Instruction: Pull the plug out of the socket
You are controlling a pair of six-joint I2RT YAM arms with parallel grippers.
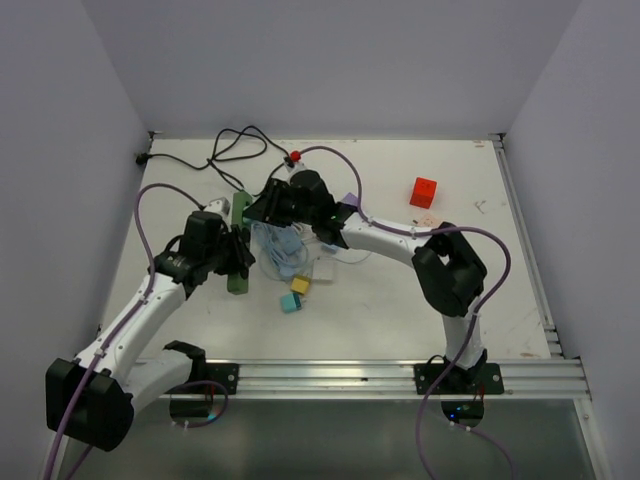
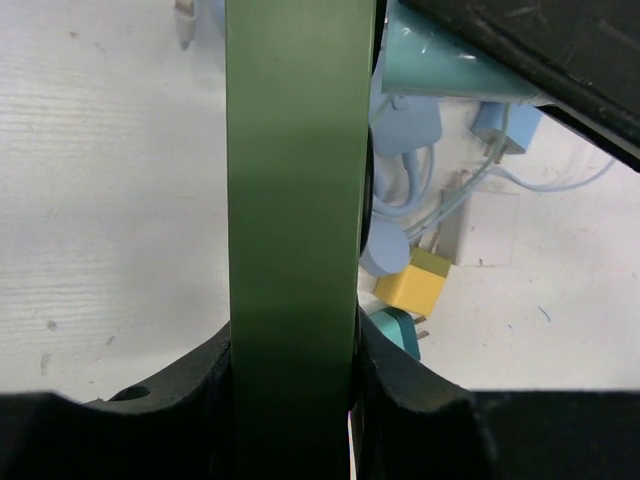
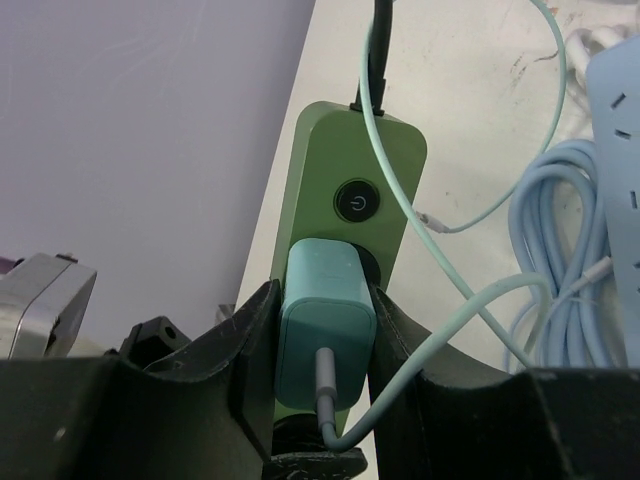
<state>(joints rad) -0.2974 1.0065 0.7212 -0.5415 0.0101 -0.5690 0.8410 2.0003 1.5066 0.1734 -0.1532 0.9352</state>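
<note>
The green socket strip [image 2: 290,200] is showing smooth, matt plastic, its round button [image 3: 358,201] gleaming glossy black. The teal plug [image 3: 325,320] is shining faintly, a satin plastic. The white table [image 2: 100,200] is looking matt, finely grained and scuffed. The near rail [image 1: 350,375] is glinting as bare, pale metal.

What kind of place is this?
Probably a robot test lab: two robot arms bolted to a metal rail, a white table boxed in by plain walls, and a green power strip to practise on.
</note>
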